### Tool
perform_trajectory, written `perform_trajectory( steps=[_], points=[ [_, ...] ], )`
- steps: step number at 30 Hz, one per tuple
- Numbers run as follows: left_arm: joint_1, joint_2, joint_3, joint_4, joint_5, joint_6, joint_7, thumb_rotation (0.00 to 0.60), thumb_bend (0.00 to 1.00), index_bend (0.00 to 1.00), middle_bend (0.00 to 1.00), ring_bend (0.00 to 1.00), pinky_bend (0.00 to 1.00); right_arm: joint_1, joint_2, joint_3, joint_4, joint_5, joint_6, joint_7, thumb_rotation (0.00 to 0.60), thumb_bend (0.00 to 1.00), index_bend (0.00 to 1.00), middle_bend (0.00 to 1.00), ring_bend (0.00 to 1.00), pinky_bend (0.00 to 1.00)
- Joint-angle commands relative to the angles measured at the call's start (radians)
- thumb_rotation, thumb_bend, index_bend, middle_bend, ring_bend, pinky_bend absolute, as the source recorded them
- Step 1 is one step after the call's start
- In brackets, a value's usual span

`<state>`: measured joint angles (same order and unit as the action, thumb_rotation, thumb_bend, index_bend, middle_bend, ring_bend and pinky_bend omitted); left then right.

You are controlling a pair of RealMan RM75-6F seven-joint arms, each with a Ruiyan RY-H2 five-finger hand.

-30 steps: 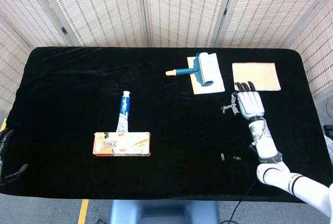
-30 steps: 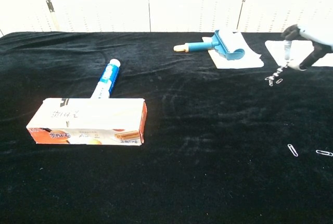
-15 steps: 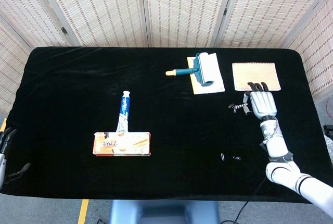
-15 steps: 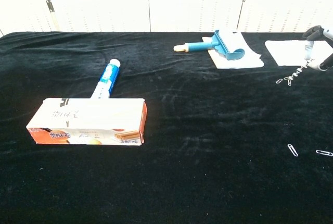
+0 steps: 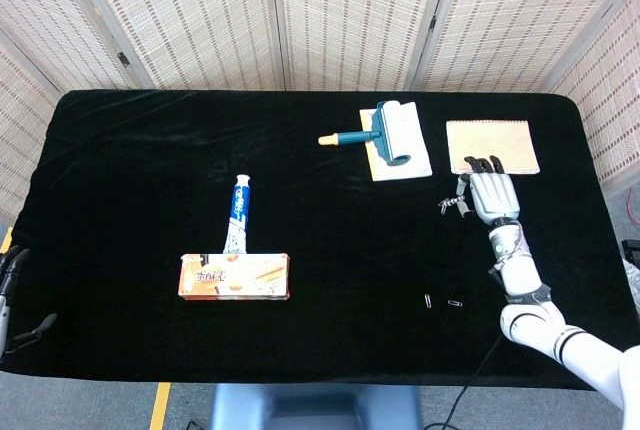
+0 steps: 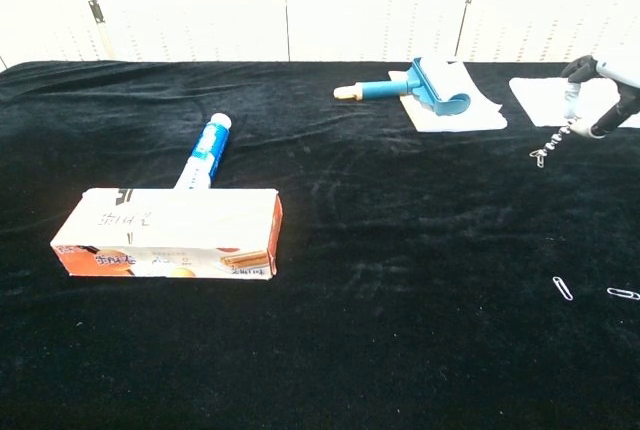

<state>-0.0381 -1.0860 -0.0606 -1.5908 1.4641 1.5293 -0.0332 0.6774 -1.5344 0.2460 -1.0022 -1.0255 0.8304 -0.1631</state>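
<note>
The robot's right hand is pinching one end of a short chain of silvery beads, with paper clips hanging from the other end, above the black bench, just in front of the tan notepad lying at the bench's far right. In the chest view the chain is hanging down and to the left from the fingertips, its lower end close to the cloth; whether it is touching the cloth cannot be told. The other fingers are lying loosely spread over the notepad's near edge in the head view.

To the left of the notepad, a teal lint roller is resting on a white sheet, its pale-tipped handle pointing away from the notepad. Well in front of the notepad, towards the robot, two loose paper clips are lying side by side on the cloth.

Far to the left of the notepad, a blue-and-white tube is lying with its near end touching the back of an orange-and-white carton.

The left hand is just showing at the bench's near left corner, well apart from everything on it; how its fingers lie cannot be told.
</note>
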Motion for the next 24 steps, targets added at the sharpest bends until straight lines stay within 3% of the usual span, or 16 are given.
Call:
perform_trajectory(
  steps=[1,10,24],
  points=[
    [0.001,0.001,0.0,0.0,0.0,0.001,-0.003,0.6,0.25,0.0,0.07,0.05,0.01,0.004,-0.005,0.001,0.002,0.004,-0.002,-0.008,0.6,0.59,0.9,0.15,0.11,0.0],
    [0.005,0.004,-0.003,0.006,-0.002,0.009,-0.017,0.6,0.25,0.0,0.07,0.05,0.01,-0.013,0.03,0.002,-0.06,-0.019,0.026,0.013,0.6,0.59,0.9,0.15,0.11,0.0],
    [0.002,-0.006,-0.002,0.0,0.002,0.006,0.008,0.6,0.25,0.0,0.07,0.05,0.02,-0.144,0.19,-0.091,-0.37,-0.211,0.24,0.016,0.6,0.59,0.9,0.15,0.11,0.0]
  ],
)
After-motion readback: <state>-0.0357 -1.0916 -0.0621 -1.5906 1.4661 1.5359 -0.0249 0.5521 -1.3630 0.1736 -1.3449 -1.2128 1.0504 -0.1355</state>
